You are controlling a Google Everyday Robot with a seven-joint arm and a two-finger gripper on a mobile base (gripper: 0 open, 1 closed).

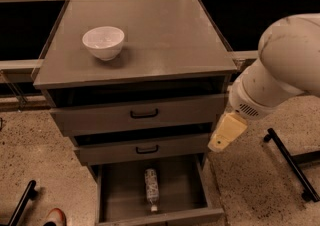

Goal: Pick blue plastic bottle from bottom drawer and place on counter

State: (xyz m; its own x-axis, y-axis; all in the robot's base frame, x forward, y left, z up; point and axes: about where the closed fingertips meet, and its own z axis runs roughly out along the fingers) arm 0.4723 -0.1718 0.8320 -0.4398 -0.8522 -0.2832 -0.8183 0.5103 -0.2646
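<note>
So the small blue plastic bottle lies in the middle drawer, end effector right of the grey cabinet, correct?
Not the middle one. The camera view shows the small blue plastic bottle lying in the bottom drawer; the end effector is right of the grey cabinet.

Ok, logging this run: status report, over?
Gripper hangs beside grey cabinet's right side. Blue plastic bottle lies flat on open bottom drawer's floor, untouched. White bowl on counter, left; nothing blocks the drawer.
</note>
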